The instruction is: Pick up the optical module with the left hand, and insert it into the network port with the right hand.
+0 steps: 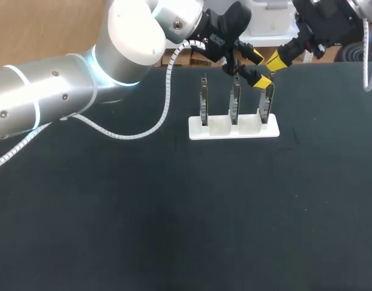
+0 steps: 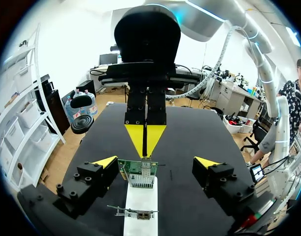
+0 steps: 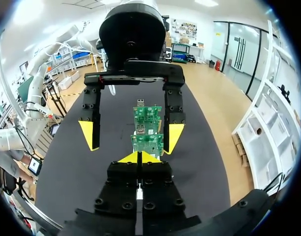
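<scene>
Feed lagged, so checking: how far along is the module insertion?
Done: only the approach; both grippers sit at the white holder. In hand: left gripper open astride the end board; right gripper shut above it, contents unclear. Left: seating the module, no insertion visible.

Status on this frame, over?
Left gripper open, straddling the end board. Right gripper shut, tips at that board's top edge. Optical module not clearly seen. Both grippers crowd one board.

The black bench [image 1: 173, 212] is lit brightly and evenly from overhead, scarcely any shadow being cast, while glare is seen on the left arm [image 1: 52, 97].
</scene>
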{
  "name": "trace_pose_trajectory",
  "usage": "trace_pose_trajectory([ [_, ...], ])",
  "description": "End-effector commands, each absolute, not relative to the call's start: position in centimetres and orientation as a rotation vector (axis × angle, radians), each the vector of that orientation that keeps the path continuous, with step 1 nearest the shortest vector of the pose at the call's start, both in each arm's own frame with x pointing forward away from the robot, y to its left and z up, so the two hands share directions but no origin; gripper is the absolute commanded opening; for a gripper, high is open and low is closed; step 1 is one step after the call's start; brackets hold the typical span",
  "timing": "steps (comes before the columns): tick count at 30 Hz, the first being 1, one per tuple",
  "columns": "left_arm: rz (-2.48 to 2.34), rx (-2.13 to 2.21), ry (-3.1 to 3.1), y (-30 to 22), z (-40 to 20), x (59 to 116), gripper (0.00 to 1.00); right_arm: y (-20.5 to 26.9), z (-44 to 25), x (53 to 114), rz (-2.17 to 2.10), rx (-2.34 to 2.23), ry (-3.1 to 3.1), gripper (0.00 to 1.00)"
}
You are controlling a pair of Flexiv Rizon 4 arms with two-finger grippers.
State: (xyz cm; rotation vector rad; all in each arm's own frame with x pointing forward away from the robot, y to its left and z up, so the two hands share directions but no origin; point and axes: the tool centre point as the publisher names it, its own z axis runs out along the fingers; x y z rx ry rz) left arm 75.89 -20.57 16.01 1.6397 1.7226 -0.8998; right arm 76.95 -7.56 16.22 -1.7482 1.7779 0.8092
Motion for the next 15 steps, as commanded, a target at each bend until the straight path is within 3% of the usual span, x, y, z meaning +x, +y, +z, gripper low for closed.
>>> trace_pose_trajectory([
  [1,-0.901,1.645,1.725,-20.65,16.02,76.09,1.00,-7.62,16.05,77.00,0.816,-1.742,1.781,0.00],
  [15,-0.901,1.645,1.725,-20.65,16.02,76.09,1.00,-7.63,15.32,77.05,0.836,-1.735,1.789,0.00],
])
